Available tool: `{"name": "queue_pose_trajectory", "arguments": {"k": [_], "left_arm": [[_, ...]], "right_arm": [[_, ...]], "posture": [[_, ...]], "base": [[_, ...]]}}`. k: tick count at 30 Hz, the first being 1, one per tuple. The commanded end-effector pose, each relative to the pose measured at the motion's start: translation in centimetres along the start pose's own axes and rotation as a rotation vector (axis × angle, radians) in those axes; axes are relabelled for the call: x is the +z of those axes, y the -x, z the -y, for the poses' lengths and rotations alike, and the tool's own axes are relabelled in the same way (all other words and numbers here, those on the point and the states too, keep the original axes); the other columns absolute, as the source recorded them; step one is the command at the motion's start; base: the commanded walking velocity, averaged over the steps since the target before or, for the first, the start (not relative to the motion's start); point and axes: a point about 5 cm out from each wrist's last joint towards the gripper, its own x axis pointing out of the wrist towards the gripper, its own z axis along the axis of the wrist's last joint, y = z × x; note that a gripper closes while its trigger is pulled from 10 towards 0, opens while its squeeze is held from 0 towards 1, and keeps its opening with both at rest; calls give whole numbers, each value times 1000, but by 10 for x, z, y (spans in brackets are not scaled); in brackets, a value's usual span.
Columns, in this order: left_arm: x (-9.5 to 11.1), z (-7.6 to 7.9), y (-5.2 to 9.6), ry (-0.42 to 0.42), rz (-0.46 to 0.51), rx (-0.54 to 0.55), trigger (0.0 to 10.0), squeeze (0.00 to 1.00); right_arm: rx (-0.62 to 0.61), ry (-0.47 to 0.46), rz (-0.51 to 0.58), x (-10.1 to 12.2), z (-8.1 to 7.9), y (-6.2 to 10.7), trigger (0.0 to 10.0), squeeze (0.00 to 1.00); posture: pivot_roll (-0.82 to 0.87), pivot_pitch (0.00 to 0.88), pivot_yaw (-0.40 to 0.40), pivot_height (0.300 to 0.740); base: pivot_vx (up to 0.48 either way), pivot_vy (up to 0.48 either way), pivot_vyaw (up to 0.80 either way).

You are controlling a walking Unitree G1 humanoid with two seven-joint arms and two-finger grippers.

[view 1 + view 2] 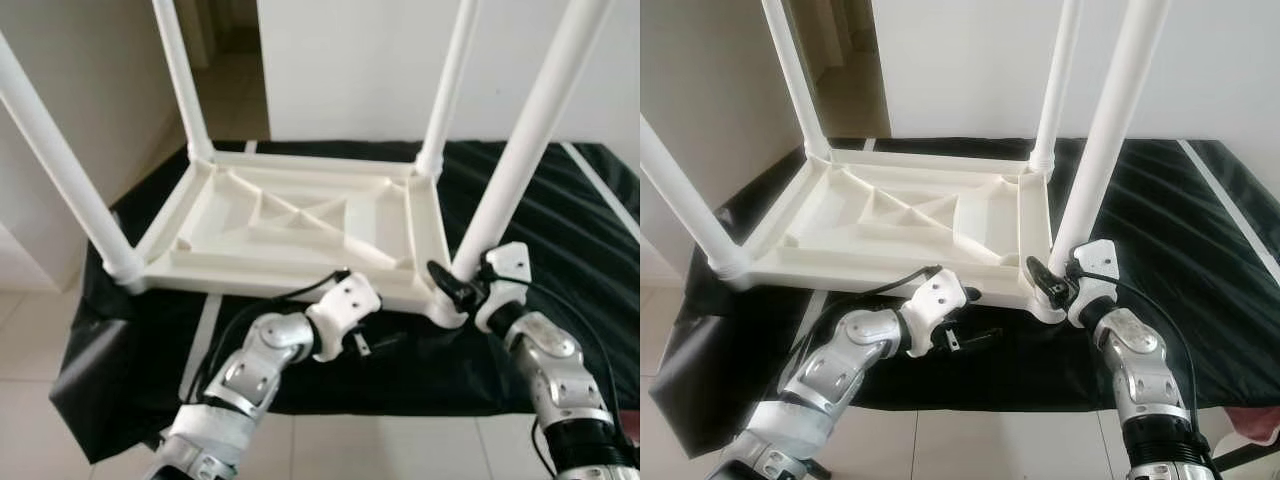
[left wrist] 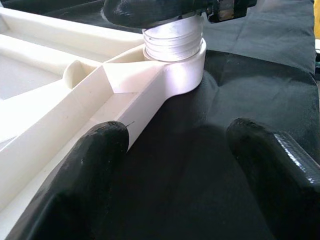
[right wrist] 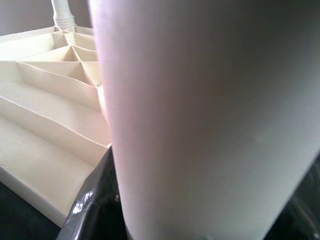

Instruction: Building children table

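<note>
Upside-down white plastic children's table [image 1: 300, 225] with four round white legs pointing up, resting on a black cloth-covered surface [image 1: 560, 220]. Right gripper [image 1: 452, 285] clamped around the near right leg [image 1: 520, 160] at its base socket. Left gripper [image 2: 180, 170] spread wide, low against the table's near rim, holding nothing.

A plain white moulded plastic tabletop [image 1: 290, 225] with four plain white tubular legs [image 1: 530, 130] lies on a black cloth with white stripes [image 1: 590, 215].
</note>
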Motion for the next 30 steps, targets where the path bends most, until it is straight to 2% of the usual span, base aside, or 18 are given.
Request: {"name": "queue_pose_trajectory", "arguments": {"k": [1, 5, 6, 7, 9, 13, 16, 18, 20, 23, 26, 29, 30], "left_arm": [[-1, -1, 2, 3, -6, 11, 10000, 0], [-2, -2, 2, 4, -7, 11, 10000, 0], [-2, -2, 3, 2, -7, 11, 10000, 0], [-2, -2, 3, -2, -9, 10, 10000, 0], [-2, -2, 3, -2, -10, 8, 10000, 0], [-3, 0, 4, 1, -10, 0, 10000, 0], [-4, 1, 4, 2, -11, -8, 10000, 0], [-5, 2, 4, 1, -17, -10, 10000, 0], [-5, 3, 5, 0, -20, -10, 10000, 0], [-6, 4, 7, 5, -23, -14, 10000, 0], [-8, 6, 8, 7, -29, -16, 10000, 0], [-9, 7, 9, 15, -34, -10, 10000, 0], [-9, 7, 9, 15, -34, -10, 10000, 0]], "right_arm": [[-15, -34, -38, -12, 2, 6, 0, 0], [-21, -42, -41, -14, 3, 7, 0, 0], [-42, -53, -41, -14, 3, 8, 3294, 0], [-95, -137, -13, -12, 2, 7, 10000, 0], [-137, -173, 15, -8, -1, 5, 10000, 0], [-224, -178, 27, -4, -4, 2, 10000, 0], [-286, -148, 10, -3, -6, 0, 10000, 0], [-444, -196, -11, -6, -8, -2, 10000, 0], [-537, -244, -34, -9, -11, -2, 10000, 0], [-670, -237, -63, -12, -18, 0, 10000, 0], [-743, -216, -74, -12, -23, 1, 10000, 0], [-854, -252, -111, -17, -35, 2, 10000, 0], [-854, -252, -111, -17, -35, 2, 10000, 0]], "posture": [[18, 0, 6, 740], [18, 0, 6, 740], [14, 0, 11, 740], [10, 0, 13, 740], [8, 0, 12, 740], [1, 0, 16, 740], [-3, 0, 17, 740], [-6, 0, 20, 740], [-8, 0, 22, 740], [-8, 0, 19, 740], [-6, 0, 18, 740], [5, 0, 7, 740], [5, 0, 7, 740]], "base": [[0, 0, 0], [0, 0, 0], [0, 0, 0], [0, 0, 0], [0, 0, 0], [0, 0, 0], [0, 0, 0], [0, 0, 0], [0, 0, 0], [0, 0, 0], [0, 0, 0], [0, 0, 0], [0, 0, 0]]}}
